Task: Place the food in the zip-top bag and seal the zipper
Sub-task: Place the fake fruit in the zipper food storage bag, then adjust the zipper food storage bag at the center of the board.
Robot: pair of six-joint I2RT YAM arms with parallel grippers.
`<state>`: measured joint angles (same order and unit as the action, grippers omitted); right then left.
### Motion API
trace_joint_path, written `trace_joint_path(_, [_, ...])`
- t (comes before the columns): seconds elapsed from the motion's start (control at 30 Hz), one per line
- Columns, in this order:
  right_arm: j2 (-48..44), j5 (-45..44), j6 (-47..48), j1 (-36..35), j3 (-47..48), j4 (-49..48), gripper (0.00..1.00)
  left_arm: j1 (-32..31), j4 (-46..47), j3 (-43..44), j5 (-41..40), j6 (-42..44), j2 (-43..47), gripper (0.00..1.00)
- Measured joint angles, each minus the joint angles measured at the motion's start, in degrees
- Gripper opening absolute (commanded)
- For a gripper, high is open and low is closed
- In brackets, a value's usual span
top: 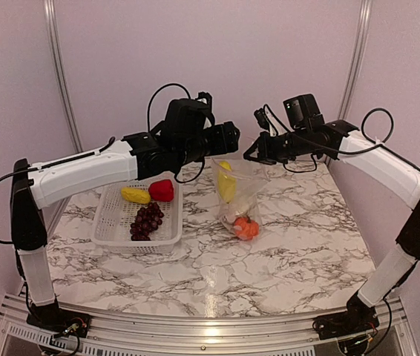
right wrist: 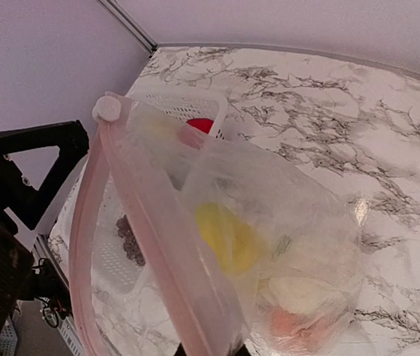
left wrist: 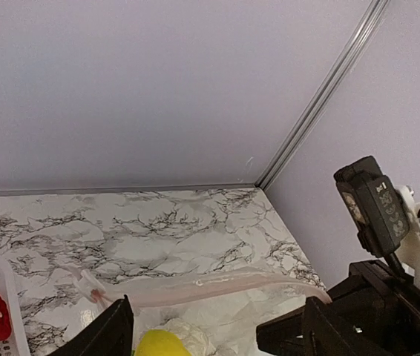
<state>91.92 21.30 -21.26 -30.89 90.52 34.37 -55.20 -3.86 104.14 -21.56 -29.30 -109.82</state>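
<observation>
The table (top: 284,252) is the biggest thing I see. My two arms reach in over it and almost meet in the middle.

The bag (top: 241,194) hangs between them, up off the table, with its mouth on top. The right gripper (top: 253,153) is at the top corner of the bag. I think it is pinched tight on the edge there, because the bag hangs from that spot. The left gripper (top: 231,138) is just over the mouth. Its jaws are spread wide and I see nothing held in them.

The basket (top: 113,219) sits on the table, on the left side of the bag.

Some food is in the bag: a yellow piece (top: 226,184), a pale piece (top: 238,209) and the orange (top: 245,228) at the bottom. More food is in the basket: the grapes (top: 145,220), the pepper (top: 161,190) and another yellow bit (top: 134,195).

The zipper (right wrist: 154,237) is open. It runs long from one gripper across to the other, with the slider (right wrist: 108,108) at the left arm's end.

The basket food lies down and to the left of the left gripper, right under that arm. So the left arm is the near one. I think it should grip the free top corner of the bag while the right one holds the bag up.
</observation>
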Motion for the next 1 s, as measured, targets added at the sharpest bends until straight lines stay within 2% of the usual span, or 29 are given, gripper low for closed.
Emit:
trace_joint_path(0.17, [0.0, 0.3, 0.0, 0.0, 0.0, 0.0, 0.00, 0.0, -1.4, 2.7, -0.8, 0.0, 0.2, 0.73])
trace_joint_path(0.33, [0.0, 0.3, 0.0, 0.0, 0.0, 0.0, 0.00, 0.0, -7.3, 1.2, -1.9, -2.7, 2.4, 0.66])
trace_joint_path(0.47, [0.0, 0.9, 0.0, 0.0, -0.4, -0.6, 0.00, 0.0, -11.1, -5.1, -1.7, -5.0, 6.4, 0.66])
trace_joint_path(0.63, [0.3, 1.9, 0.0, 0.0, -0.7, -1.4, 0.00, 0.1, -10.7, -16.8, 2.4, -7.8, 11.6, 0.63])
trace_joint_path(0.8, [1.6, 2.7, 0.0, -0.4, -0.7, -1.7, 0.00, 0.1, -9.7, -18.7, 5.7, -9.4, 12.0, 0.61])
trace_joint_path(0.9, [2.1, 2.7, 0.0, -0.5, -0.7, -1.8, 0.00, 0.2, -9.3, -17.9, 6.1, -10.4, 12.0, 0.53])
trace_joint_path(1.0, [2.4, 2.7, 0.1, -0.8, -0.7, -1.8, 0.00, 0.8, -10.8, -15.0, 6.1, -12.9, 11.6, 0.36])
